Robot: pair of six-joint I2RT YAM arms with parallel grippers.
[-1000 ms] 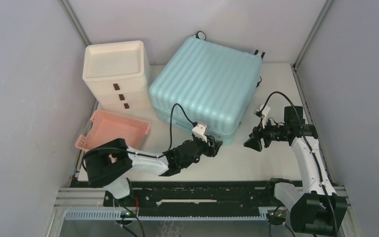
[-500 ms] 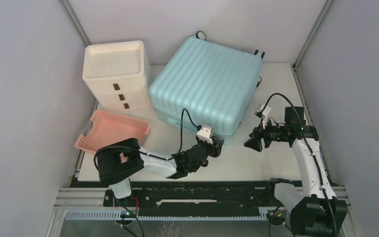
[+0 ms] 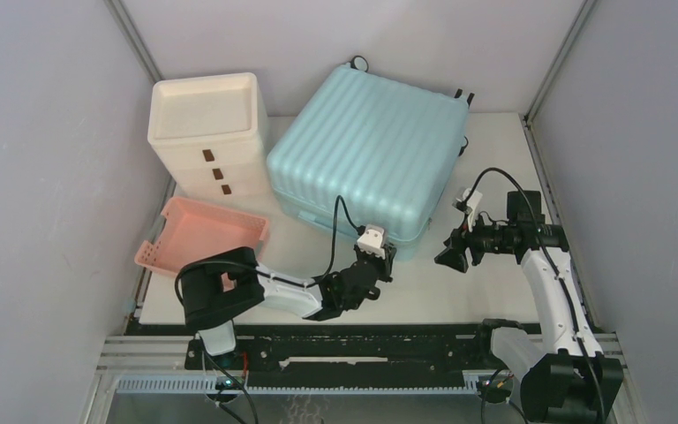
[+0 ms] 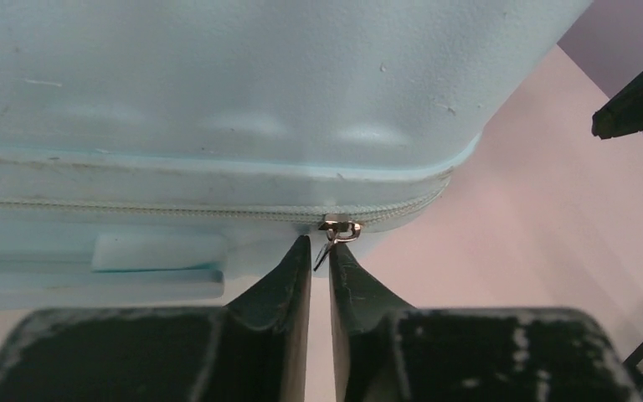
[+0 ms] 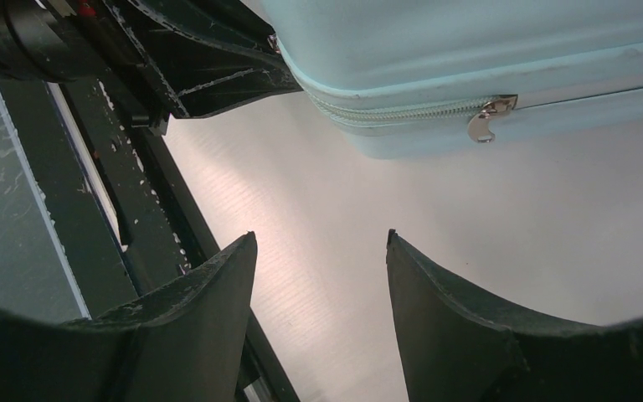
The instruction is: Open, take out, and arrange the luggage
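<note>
The luggage (image 3: 366,150) is a pale aqua ribbed hard-shell case lying flat and zipped closed at the back middle of the table. At its near right corner my left gripper (image 3: 381,258) has its jaws drawn almost together on a small metal zipper pull (image 4: 332,234). In the left wrist view the pull's tab sits slanted across the narrow gap between the tips of that gripper (image 4: 319,247), at the zipper seam on the luggage's side. My right gripper (image 3: 450,256) hovers open just right of that corner, holding nothing. In the right wrist view, the right gripper (image 5: 320,239) faces a second zipper pull (image 5: 484,121).
A cream-white drawer cabinet (image 3: 207,132) stands at the back left, touching the luggage. A shallow pink basket (image 3: 207,231) lies in front of it. The left arm's dark gripper body (image 5: 209,59) shows near the right gripper. Grey walls close in the table (image 3: 494,283) on both sides.
My left gripper has pushed in to the luggage's near right corner, and its jaws have closed from wide to nearly together round the zipper pull. The right arm has hardly moved.
</note>
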